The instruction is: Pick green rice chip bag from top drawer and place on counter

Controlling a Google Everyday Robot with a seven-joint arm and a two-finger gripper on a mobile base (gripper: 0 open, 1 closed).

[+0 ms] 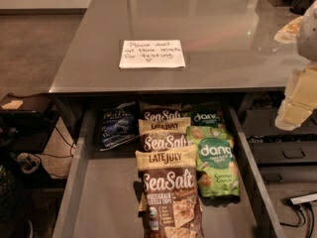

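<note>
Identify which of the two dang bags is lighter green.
The front dang bag, showing rice chips; the darker dang bag lies behind it. The gripper hangs at the view's far right.

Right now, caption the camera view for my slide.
Green rice chip bag in open top drawer beside Late July bags; claw at far right, by counter corner.

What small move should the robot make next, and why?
Probably move the gripper left and down toward the green rice chip bag. The gripper hangs at the right edge, beyond the wall of the top drawer, while the bag lies inside the open drawer beside a Late July Sea Salt bag.
</note>
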